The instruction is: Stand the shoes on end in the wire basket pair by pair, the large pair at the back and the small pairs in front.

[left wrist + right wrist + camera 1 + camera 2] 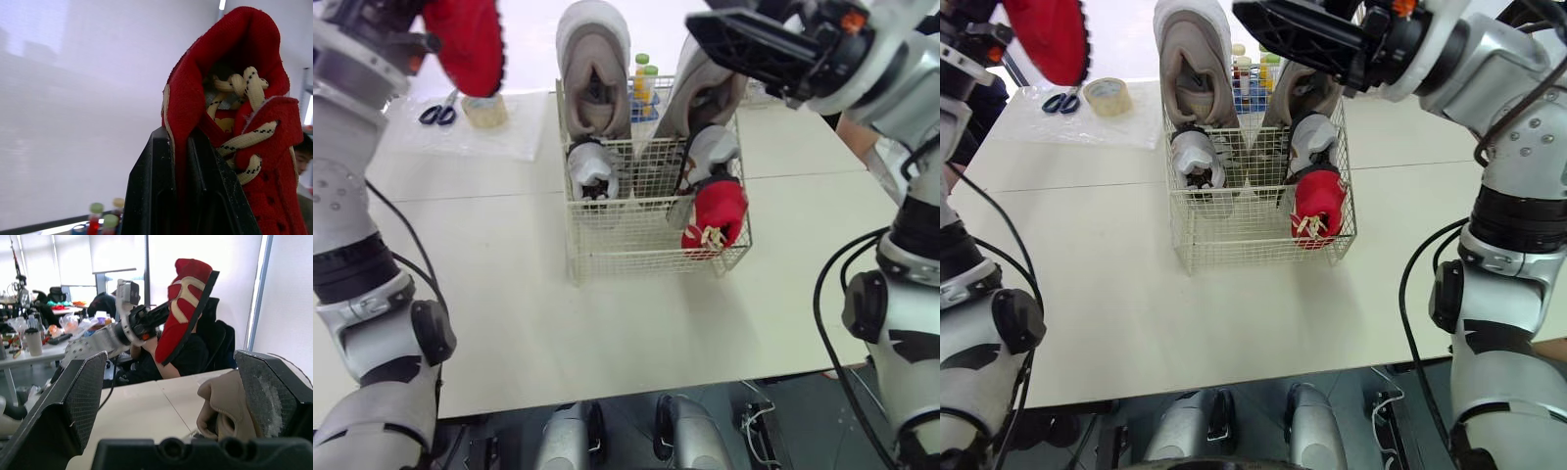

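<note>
Left gripper (178, 161), upper left of frame: fingers pinched on the collar of a red shoe (465, 44), which is raised above the table (558, 323). Right gripper (171, 362), upper right: fingers spread wide, holding nothing, above the basket's rear.

Wire basket (646, 257), centre frame, count:
- 2 large beige shoes (594, 69) (705, 93), on end at the back
- 2 small grey shoes (592, 166) (710, 152), just in front of them
- 1 second red shoe (715, 215), front right

Upper left on the table: 1 scissors (437, 115), 1 tape roll (486, 110).

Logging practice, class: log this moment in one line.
left end effector: shut on red shoe | right end effector: open by large pair | wire basket: other red shoe inside
</note>
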### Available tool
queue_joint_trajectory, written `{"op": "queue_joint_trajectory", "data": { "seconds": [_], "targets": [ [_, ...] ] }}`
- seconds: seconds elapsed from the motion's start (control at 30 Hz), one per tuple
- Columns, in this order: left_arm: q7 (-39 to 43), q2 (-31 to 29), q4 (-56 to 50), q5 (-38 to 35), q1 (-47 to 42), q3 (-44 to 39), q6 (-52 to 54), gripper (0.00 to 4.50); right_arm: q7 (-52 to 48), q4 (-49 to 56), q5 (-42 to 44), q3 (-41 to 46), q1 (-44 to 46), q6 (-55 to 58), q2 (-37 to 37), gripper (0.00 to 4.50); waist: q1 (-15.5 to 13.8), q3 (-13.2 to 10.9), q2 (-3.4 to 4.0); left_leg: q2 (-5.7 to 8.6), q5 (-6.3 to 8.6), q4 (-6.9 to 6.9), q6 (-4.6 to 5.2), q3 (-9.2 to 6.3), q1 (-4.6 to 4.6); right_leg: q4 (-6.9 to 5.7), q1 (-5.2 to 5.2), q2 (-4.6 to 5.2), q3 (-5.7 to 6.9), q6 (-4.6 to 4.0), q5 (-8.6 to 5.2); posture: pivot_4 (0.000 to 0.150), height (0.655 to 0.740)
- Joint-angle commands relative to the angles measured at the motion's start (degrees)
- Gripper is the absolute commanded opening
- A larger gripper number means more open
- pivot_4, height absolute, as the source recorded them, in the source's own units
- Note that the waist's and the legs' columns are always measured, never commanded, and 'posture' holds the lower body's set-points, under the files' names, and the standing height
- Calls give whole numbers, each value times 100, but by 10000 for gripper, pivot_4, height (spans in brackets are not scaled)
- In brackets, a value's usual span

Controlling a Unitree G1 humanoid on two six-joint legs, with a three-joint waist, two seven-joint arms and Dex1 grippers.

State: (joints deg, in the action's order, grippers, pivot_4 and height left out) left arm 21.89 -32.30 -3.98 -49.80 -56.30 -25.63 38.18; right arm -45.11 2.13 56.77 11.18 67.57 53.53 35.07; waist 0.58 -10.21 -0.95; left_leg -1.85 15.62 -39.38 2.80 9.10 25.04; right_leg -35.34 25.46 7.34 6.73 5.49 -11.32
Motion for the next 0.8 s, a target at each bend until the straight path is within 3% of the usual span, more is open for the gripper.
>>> {"op": "queue_joint_trajectory", "data": {
  "seconds": [0.03,0.33,0.8],
  "targets": [
    [-93,189,-450,-359,-244,209,141,465,524,307,163,167,197,47,-202,45000,8,0,0,1,0,0,0,0,0,0,0,0,0,0,0,1500,7400],
    [268,712,-606,-262,-267,1024,26,465,2056,285,-261,-56,312,227,-829,45000,21,-1,3,0,-2,0,-4,3,0,0,0,-9,0,0,0,1500,7400],
    [602,1029,-725,116,-206,1441,-273,465,2647,311,208,-34,513,961,-1288,45000,6,-1,3,0,-2,1,-4,3,0,5,-3,-12,0,0,0,1500,7400]
  ]
}}
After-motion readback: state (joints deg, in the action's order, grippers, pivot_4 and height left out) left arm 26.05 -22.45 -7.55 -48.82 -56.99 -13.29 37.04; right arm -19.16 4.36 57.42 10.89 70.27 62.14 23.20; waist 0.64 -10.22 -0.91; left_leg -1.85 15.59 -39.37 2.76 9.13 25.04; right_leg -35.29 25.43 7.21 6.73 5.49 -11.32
